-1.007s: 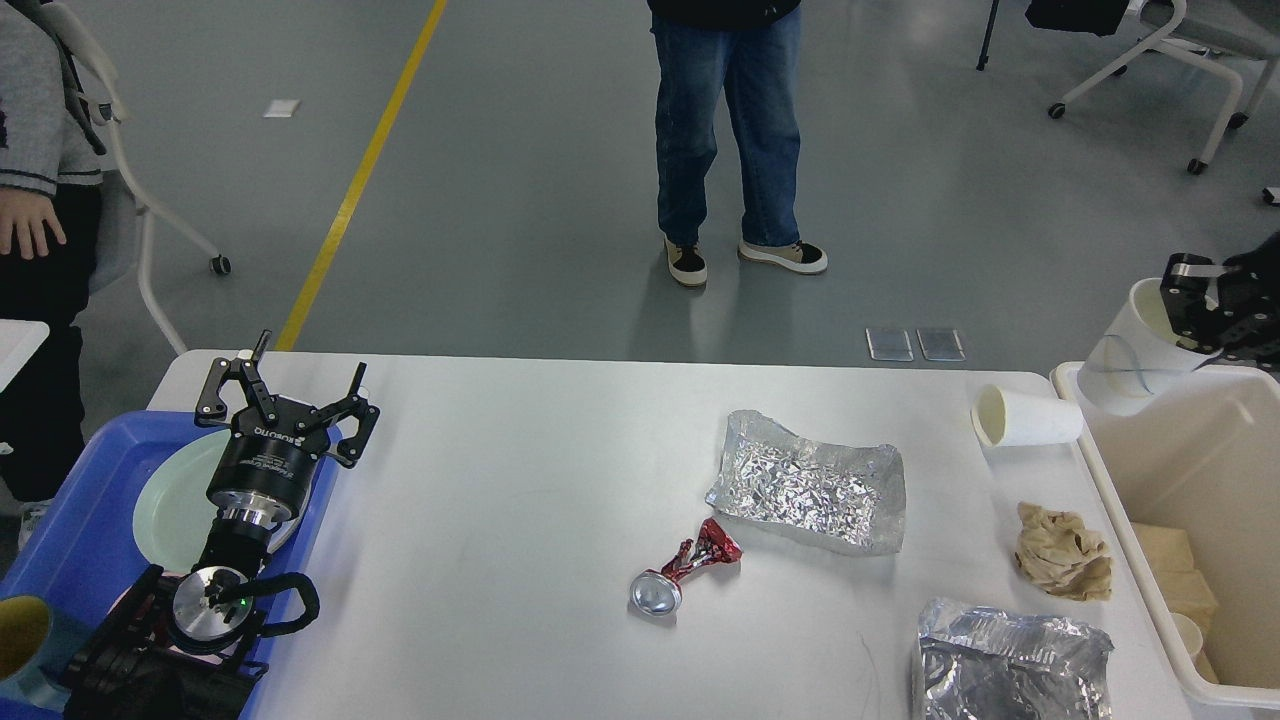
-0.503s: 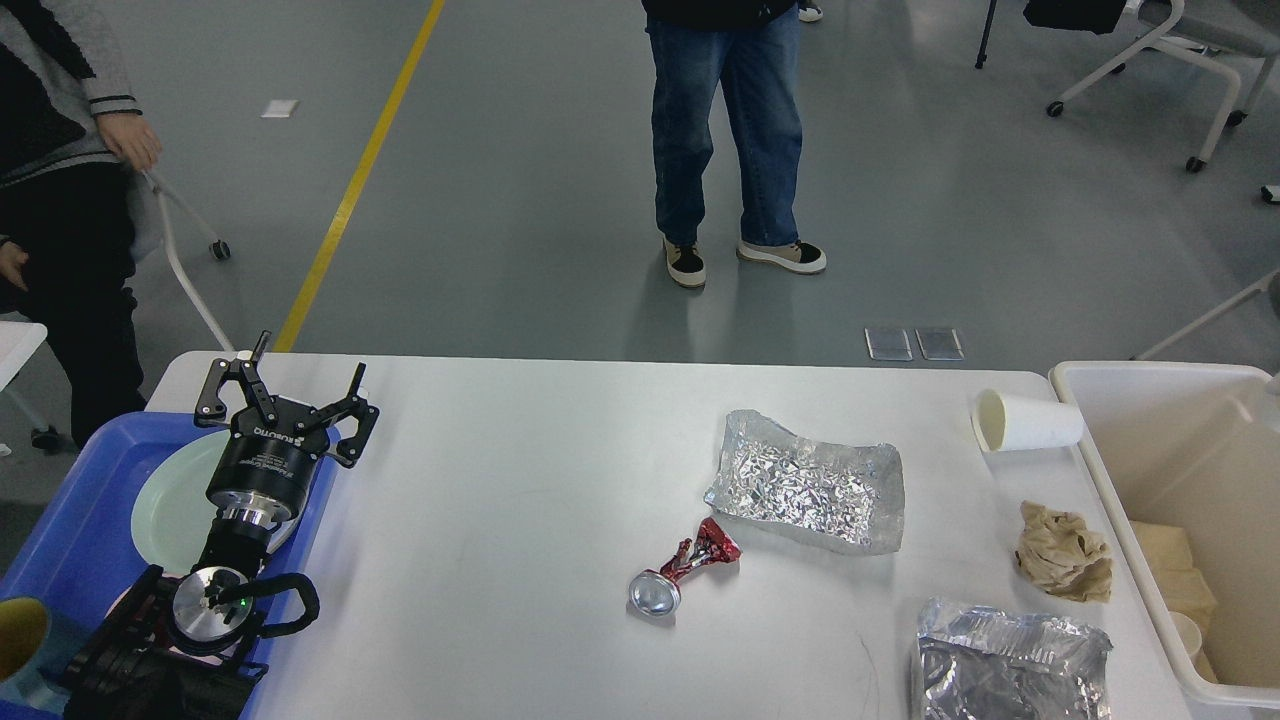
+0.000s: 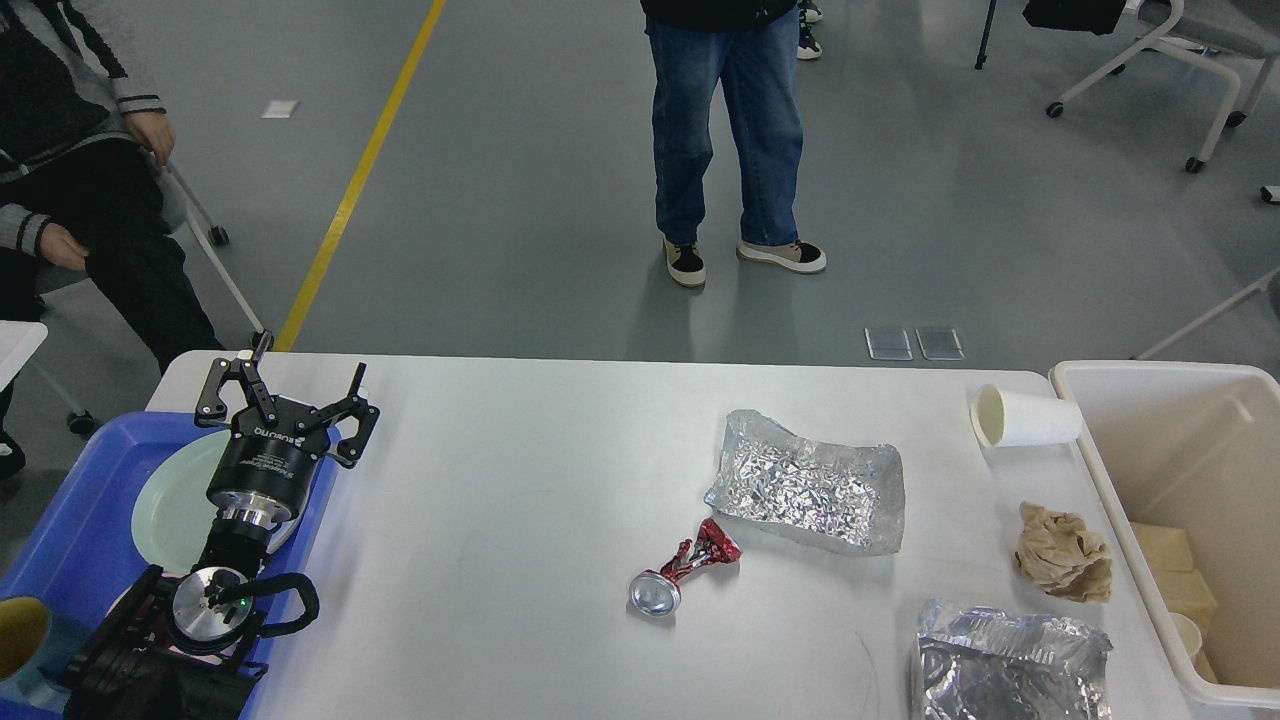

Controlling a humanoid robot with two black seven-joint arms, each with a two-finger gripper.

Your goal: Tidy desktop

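My left gripper (image 3: 288,392) hangs wide, empty, above the tray (image 3: 70,520); right arm unseen. Litter remains on the desktop (image 3: 500,500); next, probably, the crushed can (image 3: 685,568).

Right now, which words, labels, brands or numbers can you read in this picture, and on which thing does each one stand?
White lettering on the black body of the left gripper: present, but too small and turned to read with certainty.
Crushed red can: its print is too crumpled to read.
Paper cup, foil trays, white bin: no text.
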